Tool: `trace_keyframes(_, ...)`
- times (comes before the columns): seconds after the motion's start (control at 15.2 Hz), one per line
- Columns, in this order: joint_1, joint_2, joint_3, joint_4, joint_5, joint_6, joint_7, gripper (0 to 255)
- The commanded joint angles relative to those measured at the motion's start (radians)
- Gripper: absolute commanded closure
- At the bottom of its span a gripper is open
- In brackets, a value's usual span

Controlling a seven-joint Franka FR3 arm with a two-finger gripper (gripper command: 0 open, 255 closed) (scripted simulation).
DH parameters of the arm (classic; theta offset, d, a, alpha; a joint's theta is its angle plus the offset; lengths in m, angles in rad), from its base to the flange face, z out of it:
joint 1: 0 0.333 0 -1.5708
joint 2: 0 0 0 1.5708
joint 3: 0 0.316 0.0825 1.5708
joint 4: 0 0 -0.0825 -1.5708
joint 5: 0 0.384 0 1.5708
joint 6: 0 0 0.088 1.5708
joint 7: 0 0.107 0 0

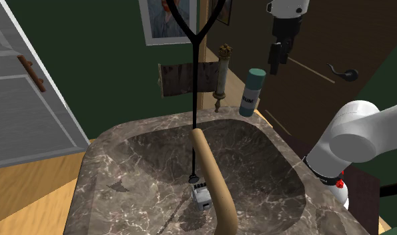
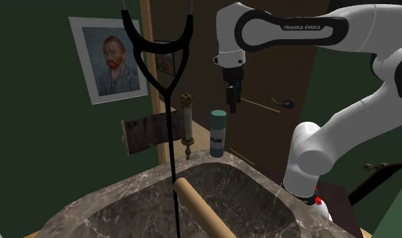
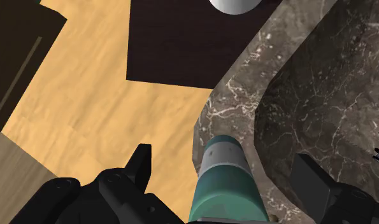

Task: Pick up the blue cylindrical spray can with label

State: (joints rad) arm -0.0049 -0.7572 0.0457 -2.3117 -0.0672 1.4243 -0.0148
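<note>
Spray can (image 1: pixel 251 93) upright on basin (image 1: pixel 123 139) corner edge, spread pincer (image 1: pixel 275 69) above

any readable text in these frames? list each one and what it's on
"FRANKA EMIKA": dark letters on the white arm, on its upper link, in the second exterior view.
Spray can: dark marks on the pale label band, too small to read in the shoulder view or the second exterior view.
Portrait on the green wall: no lettering visible.
</note>
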Motion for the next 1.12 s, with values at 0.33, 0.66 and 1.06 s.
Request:
trace_keyframes(0.33,0.028,0.108,-0.036,0.036,0.045,0.175,-0.063,0)
trace_keyframes(0.66,0.035,0.129,-0.043,0.003,0.057,0.251,-0.079,0)
trace_keyframes(1.06,0.035,0.123,-0.043,-0.063,0.057,0.311,-0.078,0)
